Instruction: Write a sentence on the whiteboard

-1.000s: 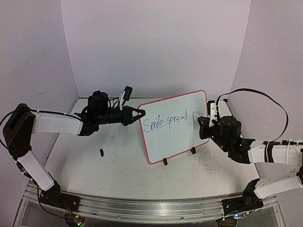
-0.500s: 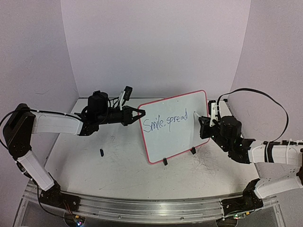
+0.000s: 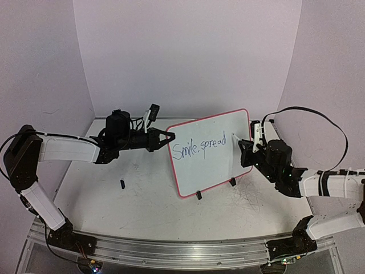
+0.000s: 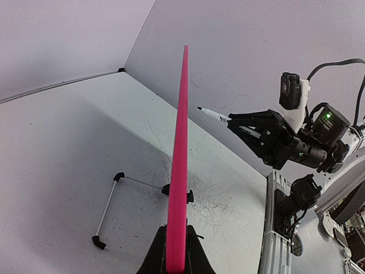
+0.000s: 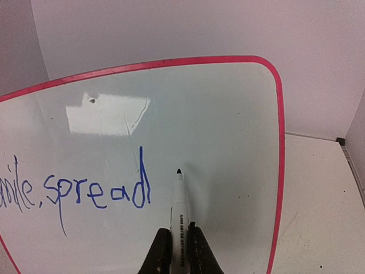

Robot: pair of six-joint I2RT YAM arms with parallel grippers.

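The whiteboard (image 3: 212, 166), white with a pink-red rim, stands tilted on two black clip feet (image 3: 198, 195). My left gripper (image 3: 169, 137) is shut on its left rim; in the left wrist view the rim (image 4: 181, 142) runs edge-on out of that gripper (image 4: 177, 260). The sentence (image 3: 199, 146) reads "Smile, spread" in blue (image 5: 85, 191). My right gripper (image 5: 178, 245) is shut on a white marker (image 5: 178, 202). Its dark tip points at the board just right of the last "d". The left wrist view shows the marker (image 4: 214, 114) a small gap off the board.
A small dark cap (image 3: 122, 184) lies on the scuffed tabletop left of the board. A thin wire stand (image 4: 108, 211) rests on the table behind the board. Lilac walls close the back and sides, and a metal rail (image 3: 171, 251) runs along the near edge.
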